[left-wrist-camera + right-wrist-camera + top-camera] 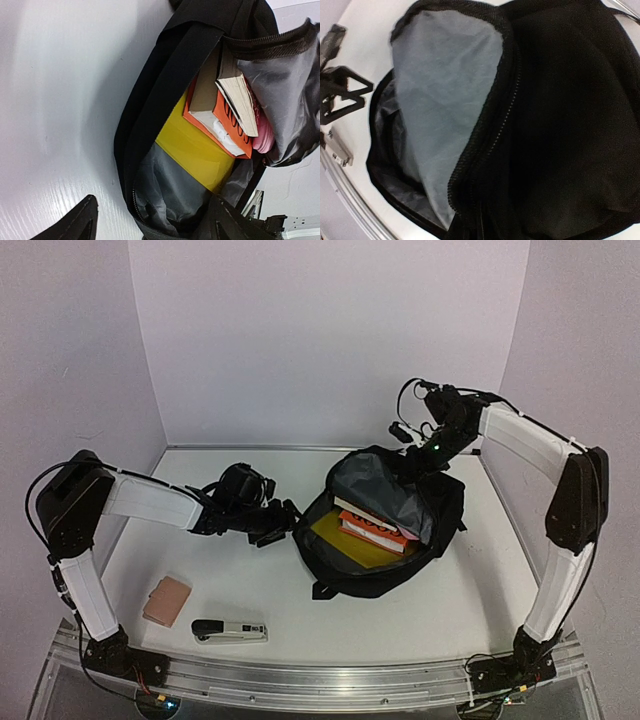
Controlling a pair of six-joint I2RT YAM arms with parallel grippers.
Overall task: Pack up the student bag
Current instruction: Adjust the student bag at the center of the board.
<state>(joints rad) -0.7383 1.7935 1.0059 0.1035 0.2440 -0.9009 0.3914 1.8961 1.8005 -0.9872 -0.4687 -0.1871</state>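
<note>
The student bag (400, 540) is a large black backpack lying open in the middle of the table, its grey lining (445, 85) showing. Inside are a yellow folder (197, 147), an orange book, a thick book (240, 95) and a pink item (263, 137). My left gripper (278, 521) is open at the bag's left rim; in the left wrist view its fingertips (80, 222) stand either side of the zip edge. My right gripper (425, 452) is at the bag's far top edge and holds the flap up. Its fingers are hidden by black fabric (560, 125).
A tan-pink wallet-like pouch (166, 600) and a black-and-white stapler (230, 630) lie near the front left. The table's metal front rail (320, 680) runs along the near edge. White walls stand behind and on both sides.
</note>
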